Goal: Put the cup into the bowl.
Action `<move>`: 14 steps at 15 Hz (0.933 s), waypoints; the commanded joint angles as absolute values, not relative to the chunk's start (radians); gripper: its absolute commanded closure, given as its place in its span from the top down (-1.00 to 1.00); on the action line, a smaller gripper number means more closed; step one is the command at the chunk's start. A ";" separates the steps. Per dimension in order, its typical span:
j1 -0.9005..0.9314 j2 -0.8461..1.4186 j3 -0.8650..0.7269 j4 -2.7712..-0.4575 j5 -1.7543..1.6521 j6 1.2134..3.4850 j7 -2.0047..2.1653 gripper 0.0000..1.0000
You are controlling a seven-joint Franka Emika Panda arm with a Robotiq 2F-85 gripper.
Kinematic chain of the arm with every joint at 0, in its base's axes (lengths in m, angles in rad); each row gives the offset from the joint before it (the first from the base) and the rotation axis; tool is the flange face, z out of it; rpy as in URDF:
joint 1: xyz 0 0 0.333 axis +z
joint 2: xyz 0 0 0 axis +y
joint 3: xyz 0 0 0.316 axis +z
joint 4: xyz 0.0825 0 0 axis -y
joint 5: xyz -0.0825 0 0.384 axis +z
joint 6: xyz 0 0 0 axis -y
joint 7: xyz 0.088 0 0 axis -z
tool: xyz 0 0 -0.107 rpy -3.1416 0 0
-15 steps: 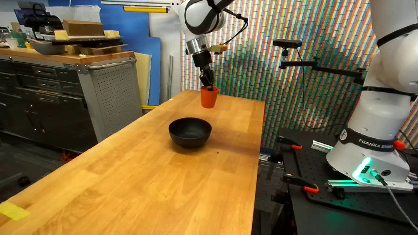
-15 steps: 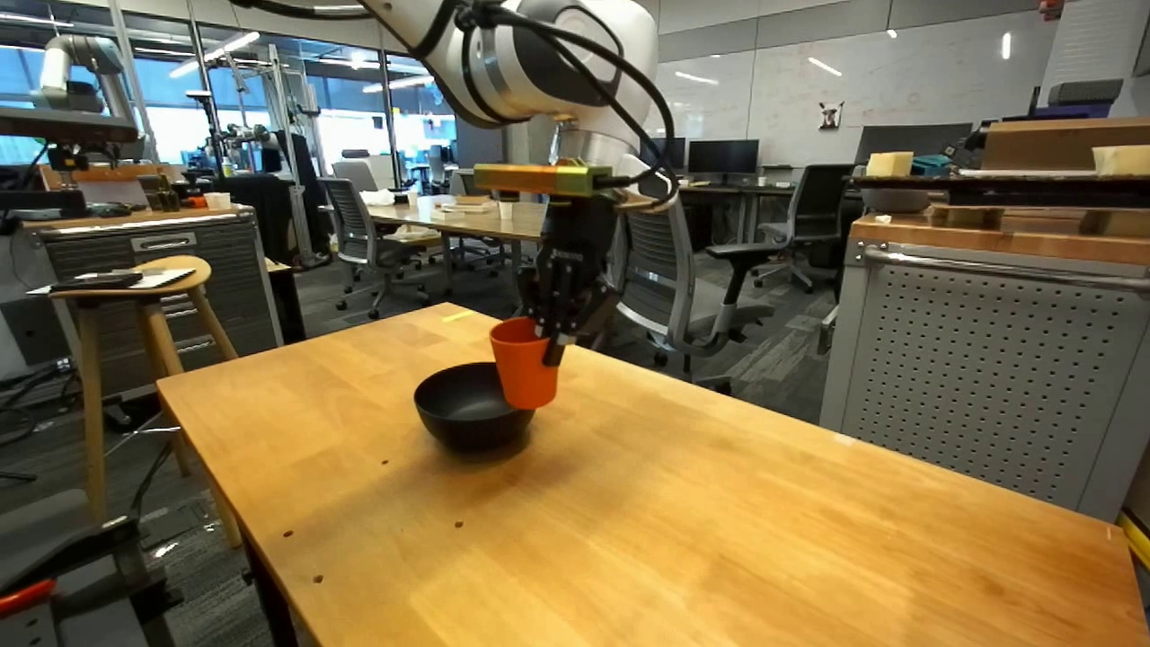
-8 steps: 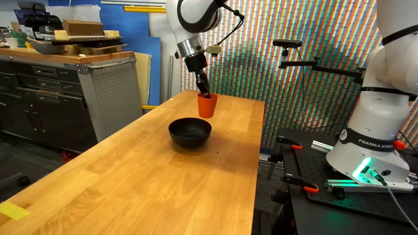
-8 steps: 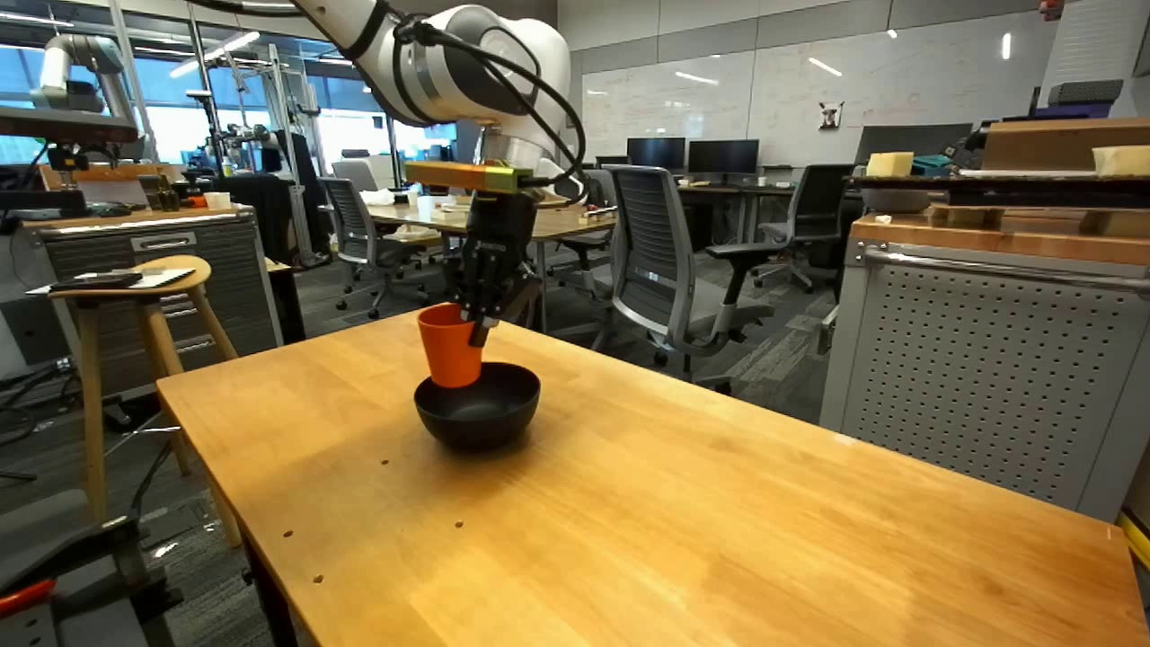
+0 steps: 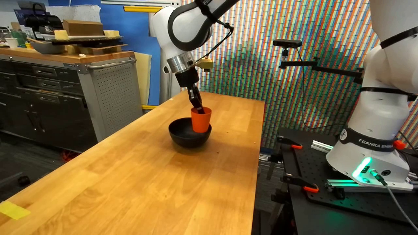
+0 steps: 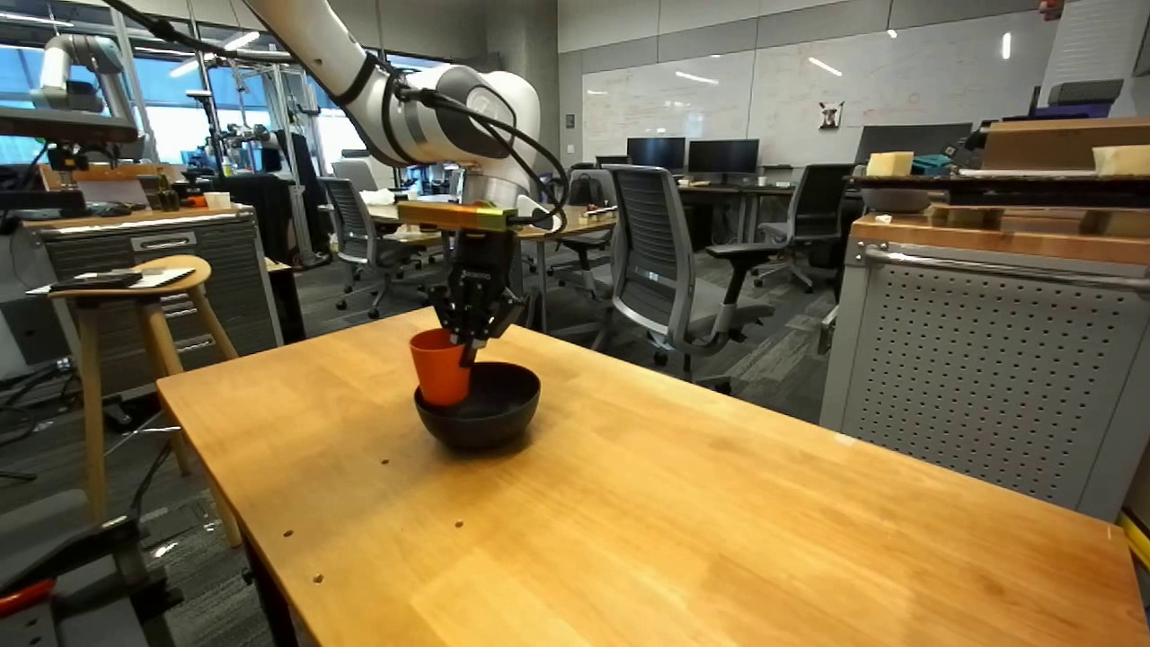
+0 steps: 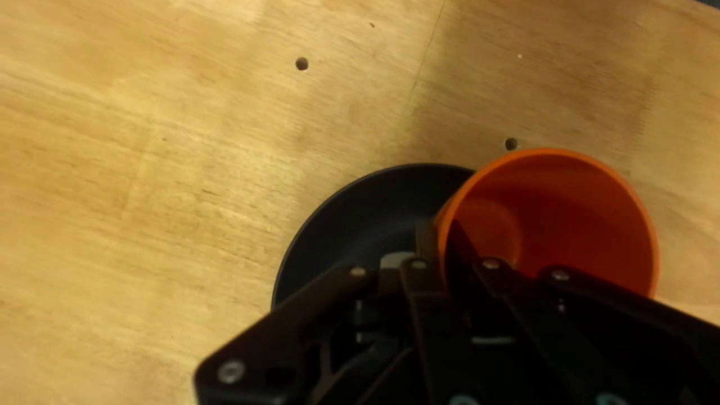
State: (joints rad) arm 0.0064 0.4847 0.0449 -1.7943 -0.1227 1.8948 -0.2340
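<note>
The orange-red cup (image 5: 200,121) hangs nearly upright from my gripper (image 5: 200,111), over one side of the black bowl (image 5: 186,139). In an exterior view the cup (image 6: 437,370) overlaps the left part of the bowl (image 6: 485,424), its base about level with the rim. I cannot tell whether the base touches the bowl. My gripper (image 6: 468,353) is shut on the cup's wall. In the wrist view one fingertip is inside the cup (image 7: 568,202) and one outside, with the rim between them at the gripper (image 7: 440,239). The bowl (image 7: 354,230) is partly hidden by the fingers and cup.
The bowl stands on a wooden table (image 5: 163,182). A strip of yellow tape (image 5: 13,210) lies near one table edge. A tool cabinet (image 5: 114,91) stands beyond the table, and chairs (image 6: 665,261) stand behind it. The robot base (image 5: 369,156) is beside the table.
The arm has carried the cup sideways to above the bowl and then lowered it, so it now overlaps the bowl's opening. The grip on the cup's wall and the bowl's place are unchanged.
</note>
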 commanded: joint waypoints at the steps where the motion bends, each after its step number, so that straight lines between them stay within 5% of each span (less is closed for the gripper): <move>1: 0.017 0.584 0.023 -1.688 -0.177 1.907 -0.217 -0.96; 7: 0.006 0.675 0.020 -1.583 -0.185 1.883 -0.236 -0.96; 8: 0.002 0.680 0.025 -1.573 -0.174 1.864 -0.246 -0.35; 10: 0.002 0.675 0.029 -1.565 -0.167 1.827 -0.249 -0.22; 14: -0.008 0.610 0.033 -1.596 -0.143 1.743 -0.250 0.40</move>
